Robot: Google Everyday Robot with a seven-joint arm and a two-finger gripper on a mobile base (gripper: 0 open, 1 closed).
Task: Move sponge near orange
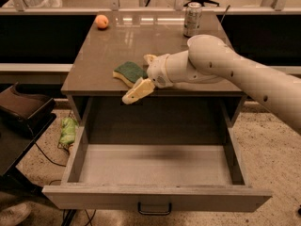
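Observation:
The sponge [127, 71], pale yellow foam with a dark green top, lies on the counter near its front edge. My gripper [136, 78] reaches in from the right. Its jaws are spread open, one finger [137, 92] in front of the sponge and over the counter edge, the other finger [149, 58] behind it. The sponge's right end sits between them, resting on the counter. The orange [101, 21], small and round, sits at the far left corner of the counter, well away from the sponge.
A drink can [192, 19] stands at the back right of the counter [108, 51]. Below the counter front a wide drawer [155, 164] is pulled out. A dark chair [23, 109] and a green object [68, 131] are on the left, on the floor side.

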